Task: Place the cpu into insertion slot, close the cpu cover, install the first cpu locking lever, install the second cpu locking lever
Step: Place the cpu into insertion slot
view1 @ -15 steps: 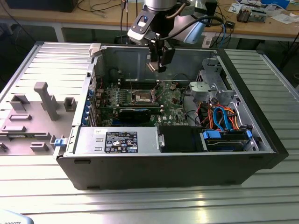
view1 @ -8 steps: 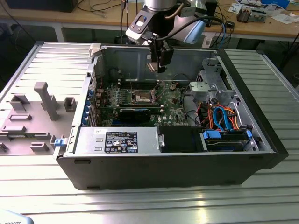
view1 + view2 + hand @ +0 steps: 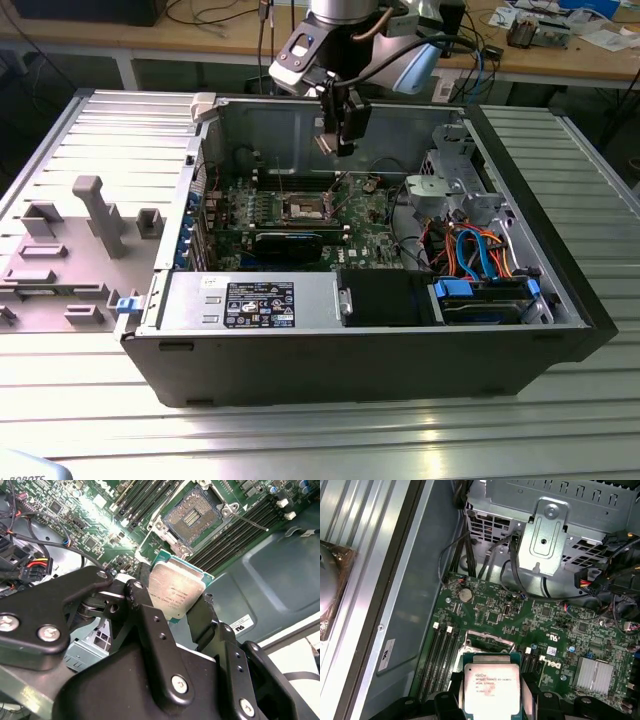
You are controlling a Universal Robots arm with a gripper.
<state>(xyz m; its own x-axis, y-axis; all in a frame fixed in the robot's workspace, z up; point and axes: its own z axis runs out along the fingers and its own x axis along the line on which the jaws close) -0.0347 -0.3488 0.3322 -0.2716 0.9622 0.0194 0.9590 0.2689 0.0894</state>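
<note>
Arm pose: the arm (image 3: 345, 20) enters from the top of the exterior view and reaches down over the rear half of the open computer case (image 3: 360, 370). The gripper (image 3: 338, 140) points downward into the case and hangs above the motherboard (image 3: 370, 235), not touching it.

Hand state: in both wrist views I see the two black fingers (image 3: 137, 597) closed narrow on the cpu (image 3: 180, 592), pressing on opposite edges. The chip's silver top faces the cameras and its green border shows along the free edges.

Task items: the cpu is in the gripper's grasp, held in the air. The insertion slot (image 3: 192, 515) lies open on the board below it, pin field exposed, and the two are well apart. Memory slots (image 3: 237, 530) run beside the socket. The drive cage (image 3: 545, 530) stands beyond the board
</note>
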